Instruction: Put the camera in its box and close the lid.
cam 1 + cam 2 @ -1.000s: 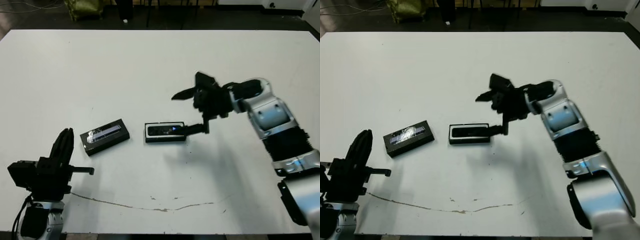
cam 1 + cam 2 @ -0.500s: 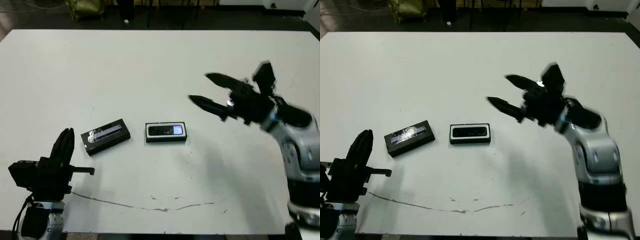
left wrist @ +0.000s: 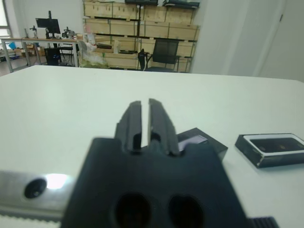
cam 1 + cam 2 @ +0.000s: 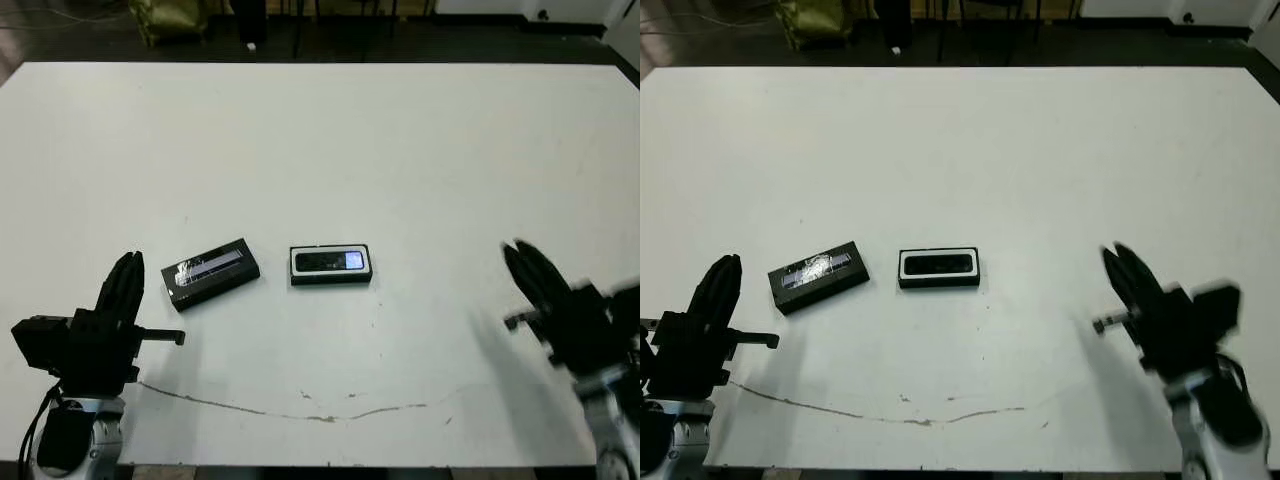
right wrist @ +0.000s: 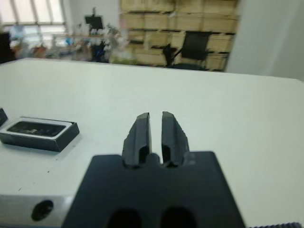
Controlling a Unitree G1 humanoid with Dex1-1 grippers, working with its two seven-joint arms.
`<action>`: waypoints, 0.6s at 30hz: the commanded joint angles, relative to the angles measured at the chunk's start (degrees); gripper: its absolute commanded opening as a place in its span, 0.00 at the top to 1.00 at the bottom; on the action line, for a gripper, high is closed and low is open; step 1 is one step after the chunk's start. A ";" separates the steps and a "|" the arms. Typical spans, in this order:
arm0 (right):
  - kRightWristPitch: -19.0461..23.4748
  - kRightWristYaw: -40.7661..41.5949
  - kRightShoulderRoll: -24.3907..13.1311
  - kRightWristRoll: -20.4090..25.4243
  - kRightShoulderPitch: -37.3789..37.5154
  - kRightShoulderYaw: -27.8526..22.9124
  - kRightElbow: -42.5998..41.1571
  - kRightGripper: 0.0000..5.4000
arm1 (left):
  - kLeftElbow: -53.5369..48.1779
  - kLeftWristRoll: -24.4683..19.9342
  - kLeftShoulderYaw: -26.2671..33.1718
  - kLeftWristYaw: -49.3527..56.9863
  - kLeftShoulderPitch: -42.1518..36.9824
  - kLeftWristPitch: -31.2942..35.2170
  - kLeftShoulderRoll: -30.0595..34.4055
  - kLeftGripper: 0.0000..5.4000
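The box [image 4: 331,279], a black tray with a white lining, lies open near the table's middle. The slim black camera [image 4: 329,261] lies inside it, a bright patch at its right end. To the left, a small gap away, the lid [image 4: 210,272] rests flat, silvery stripe up. My left gripper [image 4: 129,263] is shut and empty at the front left, just left of the lid. My right gripper [image 4: 516,250] is shut and empty at the front right, well away from the box. In the right wrist view, the box [image 5: 40,135] and my right gripper [image 5: 155,115] both appear.
A thin dark scratch [image 4: 300,405] runs along the table near its front edge. Beyond the far edge the floor is dark. A chair [image 3: 159,53] and shelves of cartons show past the table in the wrist views.
My right arm has drawn back from beside the box to the front right of the table, and its fingers have shut. The camera stays in the box. The left arm has not moved.
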 commanded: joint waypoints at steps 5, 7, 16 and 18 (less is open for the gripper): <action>-17.64 -8.21 7.14 -11.11 5.02 4.08 4.76 1.00 | 2.01 1.52 0.11 -0.61 -0.14 -0.55 0.91 1.00; -19.67 -9.25 7.24 -12.34 4.65 4.80 6.42 1.00 | 2.56 1.74 0.29 -0.96 -0.26 -1.50 0.96 1.00; -20.01 -11.94 6.25 -13.77 3.82 7.27 7.53 1.00 | -2.02 1.61 1.34 -1.62 -0.08 3.12 4.44 1.00; -20.10 -12.20 6.03 -14.03 3.79 7.52 7.64 1.00 | -3.69 0.93 2.01 -3.64 -0.48 5.44 7.48 1.00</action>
